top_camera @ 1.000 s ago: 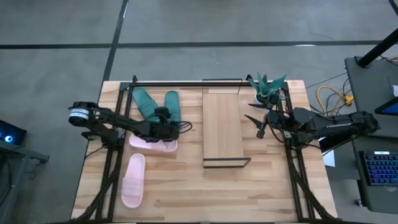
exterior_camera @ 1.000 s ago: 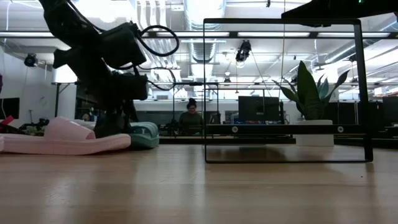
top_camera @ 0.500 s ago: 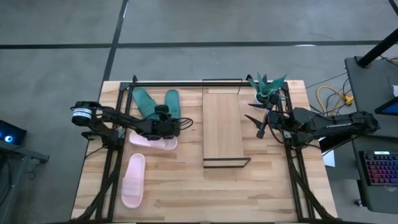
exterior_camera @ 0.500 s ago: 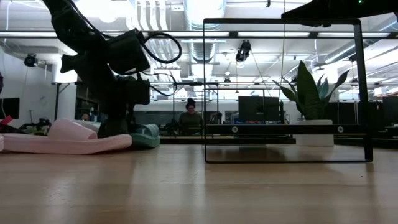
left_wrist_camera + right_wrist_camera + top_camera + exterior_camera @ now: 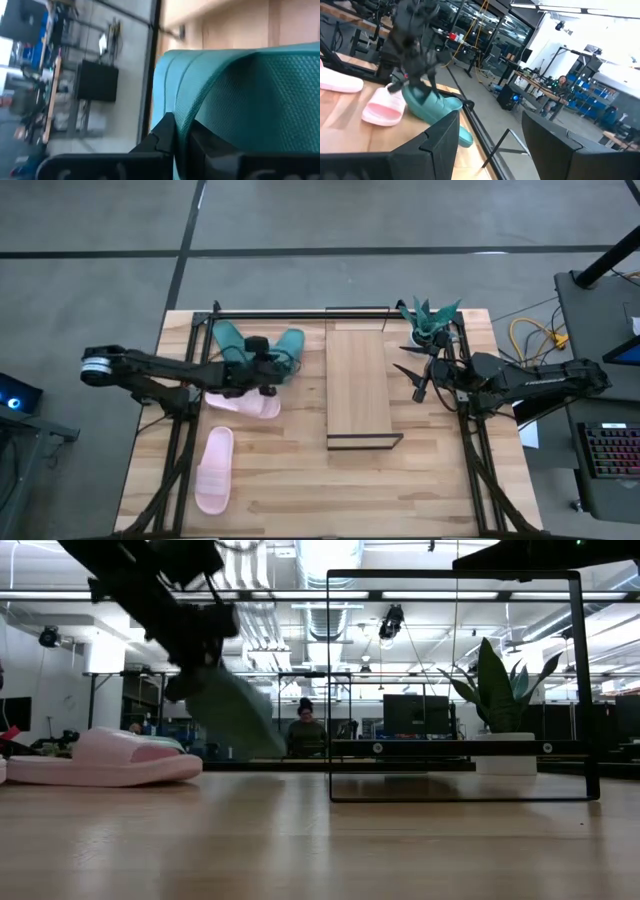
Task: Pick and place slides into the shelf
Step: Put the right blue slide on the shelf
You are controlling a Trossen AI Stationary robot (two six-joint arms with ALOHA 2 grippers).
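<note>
Lifted now, 1 teal slide is hanging clamped in the left gripper, left of the shelf. Right gripper is waiting wide beside it. All 4 slides are remaining unplaced.

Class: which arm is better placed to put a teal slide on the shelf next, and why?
Left. The left gripper already holds a teal slide lifted off the table beside the shelf; the right gripper waits open and empty.
</note>
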